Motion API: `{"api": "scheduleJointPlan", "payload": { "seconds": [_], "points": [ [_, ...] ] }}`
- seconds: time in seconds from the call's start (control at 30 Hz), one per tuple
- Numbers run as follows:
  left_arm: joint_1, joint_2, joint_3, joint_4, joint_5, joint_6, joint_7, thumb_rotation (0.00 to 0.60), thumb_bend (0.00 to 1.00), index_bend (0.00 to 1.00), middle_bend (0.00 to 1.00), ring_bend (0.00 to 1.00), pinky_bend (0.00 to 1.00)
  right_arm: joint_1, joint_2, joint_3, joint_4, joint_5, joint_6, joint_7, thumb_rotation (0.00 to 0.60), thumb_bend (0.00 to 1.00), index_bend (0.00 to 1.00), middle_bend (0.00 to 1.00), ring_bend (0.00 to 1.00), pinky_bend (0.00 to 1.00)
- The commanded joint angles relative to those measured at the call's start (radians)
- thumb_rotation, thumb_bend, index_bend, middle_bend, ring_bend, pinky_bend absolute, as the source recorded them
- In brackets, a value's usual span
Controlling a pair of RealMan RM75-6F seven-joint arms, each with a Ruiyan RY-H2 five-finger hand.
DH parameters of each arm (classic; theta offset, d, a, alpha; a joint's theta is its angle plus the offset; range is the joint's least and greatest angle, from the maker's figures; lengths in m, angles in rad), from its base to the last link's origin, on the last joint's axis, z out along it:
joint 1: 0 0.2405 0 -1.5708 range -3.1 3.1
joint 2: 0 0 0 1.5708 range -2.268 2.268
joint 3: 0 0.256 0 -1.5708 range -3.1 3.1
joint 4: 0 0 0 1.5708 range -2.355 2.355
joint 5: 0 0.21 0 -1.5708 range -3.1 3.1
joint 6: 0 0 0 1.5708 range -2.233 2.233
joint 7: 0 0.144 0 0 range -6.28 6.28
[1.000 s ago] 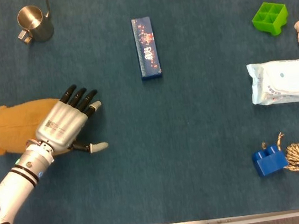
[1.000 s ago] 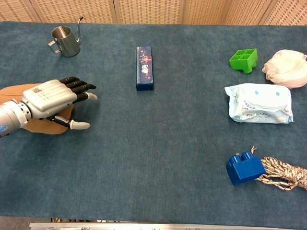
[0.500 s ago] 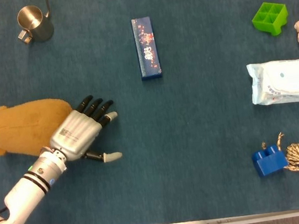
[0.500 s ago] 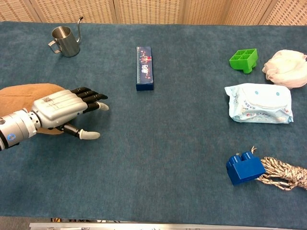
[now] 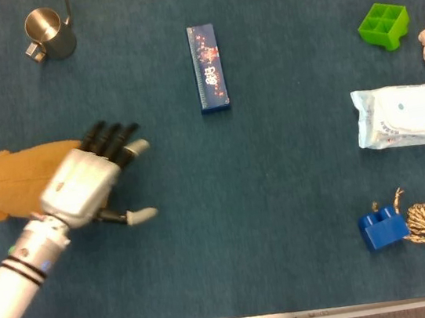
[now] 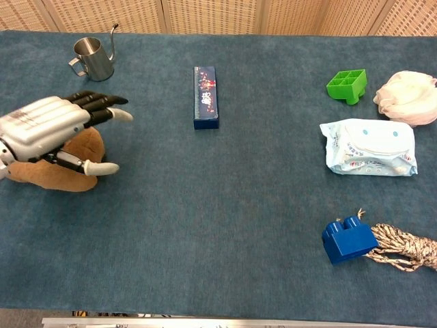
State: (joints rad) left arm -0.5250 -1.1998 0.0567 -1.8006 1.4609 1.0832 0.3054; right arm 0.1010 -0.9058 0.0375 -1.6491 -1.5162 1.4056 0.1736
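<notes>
Blue carpet-like cloth covers the whole worktop point(image 6: 225, 225), with woven panels behind its far edge. My left hand point(image 5: 89, 184) hangs over the near end of the brown plush toy point(image 5: 22, 182), fingers spread and thumb stuck out to the side, holding nothing; whether my palm touches the fur beneath it I cannot tell from either view. The plush lies at the left edge of the worktop, mostly under and behind my hand. The risk, as I judge it, is that the soft, rounded body squashes or rolls under a shallow grip, so that my fingers close on loose fur and it slips out, or that a sideways nudge pushes it toward the worktop's left edge, where something clear and partly cut off already sits beside it. Well apart stand the small steel pitcher with a thin spout point(image 5: 51, 33) at the far left and the long dark blue box point(image 5: 207, 67) near the middle. My right hand shows in neither view.
</notes>
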Motion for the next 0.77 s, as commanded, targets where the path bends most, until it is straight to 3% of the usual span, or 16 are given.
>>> {"api": "scheduleJointPlan", "payload": {
  "seconds": [0.03,0.1,0.23,0.3,0.77],
  "points": [
    [0.065,0.062,-0.018,-0.039,-0.008,0.103,-0.066,0.3,0.02,0.13,0.04,0.02,0.0,0.003,0.0,0.002,-0.002,0.005,-0.005,-0.007,0.6,0.02,0.2,0.31,0.22,0.31],
    [0.094,0.091,-0.022,-0.042,-0.011,0.146,-0.099,0.408,0.02,0.13,0.04,0.02,0.0,0.007,-0.002,0.002,-0.004,0.009,-0.015,-0.013,0.6,0.02,0.2,0.31,0.22,0.31],
    [0.157,0.137,-0.029,-0.04,-0.037,0.225,-0.155,0.544,0.02,0.13,0.04,0.02,0.0,0.021,-0.006,0.004,-0.006,0.016,-0.041,-0.022,0.6,0.02,0.2,0.31,0.22,0.31],
    [0.184,0.153,-0.03,-0.035,-0.045,0.257,-0.174,0.582,0.02,0.13,0.04,0.03,0.0,0.027,-0.006,0.005,-0.008,0.018,-0.051,-0.027,0.6,0.02,0.2,0.31,0.22,0.31],
    [0.373,0.191,-0.029,0.043,-0.096,0.432,-0.316,0.6,0.02,0.13,0.04,0.03,0.0,0.062,-0.017,0.005,-0.052,-0.001,-0.086,-0.086,0.6,0.03,0.2,0.31,0.22,0.31]
  ]
}}
